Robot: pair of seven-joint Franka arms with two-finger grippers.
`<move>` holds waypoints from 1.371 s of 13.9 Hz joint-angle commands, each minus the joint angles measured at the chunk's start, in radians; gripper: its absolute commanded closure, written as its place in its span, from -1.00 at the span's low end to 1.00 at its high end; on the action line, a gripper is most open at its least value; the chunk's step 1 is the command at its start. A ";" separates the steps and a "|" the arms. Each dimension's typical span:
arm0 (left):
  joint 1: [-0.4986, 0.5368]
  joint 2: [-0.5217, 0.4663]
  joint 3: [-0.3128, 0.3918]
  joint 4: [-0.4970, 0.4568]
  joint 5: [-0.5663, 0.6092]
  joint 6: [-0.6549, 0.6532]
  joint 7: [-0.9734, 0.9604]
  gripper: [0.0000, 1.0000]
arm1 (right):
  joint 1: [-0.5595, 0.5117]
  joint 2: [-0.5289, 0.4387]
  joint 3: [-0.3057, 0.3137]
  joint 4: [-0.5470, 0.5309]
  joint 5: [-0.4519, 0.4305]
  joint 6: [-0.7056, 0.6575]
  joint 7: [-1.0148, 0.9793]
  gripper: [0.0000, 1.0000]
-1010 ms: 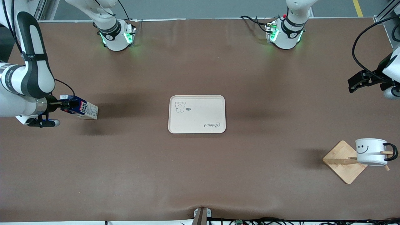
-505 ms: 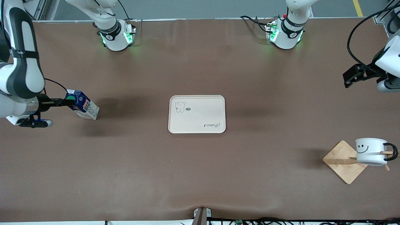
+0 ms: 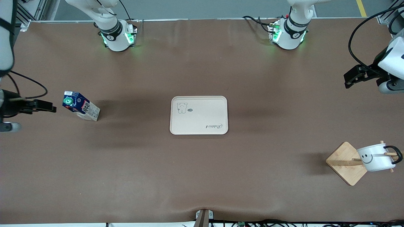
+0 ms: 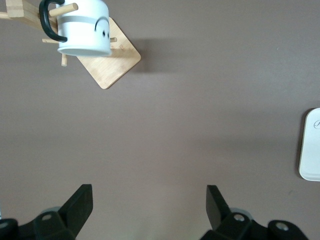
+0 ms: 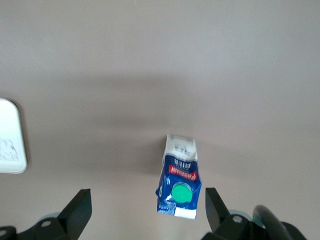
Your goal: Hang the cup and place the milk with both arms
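Note:
The milk [image 3: 80, 107], a blue and white carton with a green cap, stands on the brown table toward the right arm's end, apart from the tray. It also shows in the right wrist view [image 5: 180, 182]. My right gripper [image 3: 52, 108] is open and empty beside it, clear of the carton [image 5: 147, 200]. The cup [image 3: 375, 157], white with a smiley face, hangs tilted by its black handle on a peg of the wooden rack [image 3: 344, 162] toward the left arm's end, also in the left wrist view [image 4: 82, 30]. My left gripper [image 3: 347, 81] is open and empty over bare table [image 4: 149, 197].
A cream tray [image 3: 199, 115] with a bear drawing lies at the table's middle, with nothing on it. Its edge shows in the left wrist view [image 4: 312, 145] and the right wrist view [image 5: 10, 140]. The two arm bases stand along the edge farthest from the front camera.
My right gripper has let go of the milk and drawn back toward the table's end; the carton now stands free. The cup has tipped on its peg. My left gripper has moved slightly away.

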 commanded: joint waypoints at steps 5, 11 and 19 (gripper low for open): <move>-0.179 -0.078 0.170 -0.077 -0.027 0.021 0.000 -1.00 | 0.028 -0.030 0.016 0.175 0.030 -0.105 0.001 -1.00; -0.201 -0.147 0.173 -0.150 -0.053 0.059 0.002 -1.00 | 0.146 -0.442 0.006 -0.372 -0.141 -0.017 0.125 -1.00; -0.189 -0.087 0.171 -0.082 -0.095 0.005 0.005 -1.00 | 0.087 -0.420 -0.094 -0.348 0.047 0.006 -0.083 -1.00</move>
